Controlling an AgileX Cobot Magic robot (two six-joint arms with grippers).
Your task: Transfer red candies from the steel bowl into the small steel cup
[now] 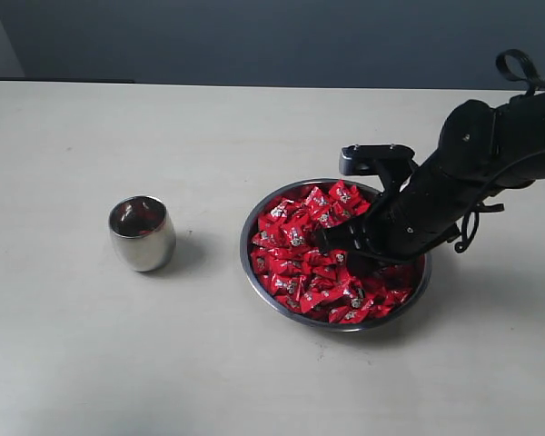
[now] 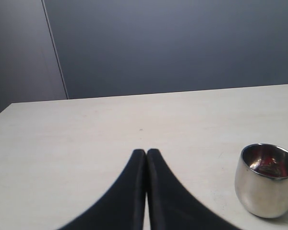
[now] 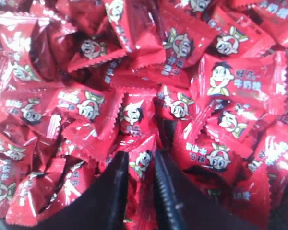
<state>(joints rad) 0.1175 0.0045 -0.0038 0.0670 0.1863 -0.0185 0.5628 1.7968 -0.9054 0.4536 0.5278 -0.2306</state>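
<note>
The steel bowl [image 1: 244, 259] sits right of the table's centre, heaped with red candies [image 1: 293, 238]. My right gripper [image 1: 334, 247] reaches down into the pile from the right. In the right wrist view its fingers stand apart, so the right gripper [image 3: 140, 159] is open, and one red candy [image 3: 142, 163] lies in the gap between them. The small steel cup [image 1: 142, 233] stands upright to the left of the bowl. My left gripper [image 2: 146, 152] is shut with nothing in it, well above the table with the cup [image 2: 267, 187] beside it. Something reddish shows inside the cup.
The pale table [image 1: 163, 136] runs back to a dark wall [image 1: 272, 36]. The black right arm [image 1: 490, 154] slants over the bowl's right rim. The left arm does not show in the exterior view.
</note>
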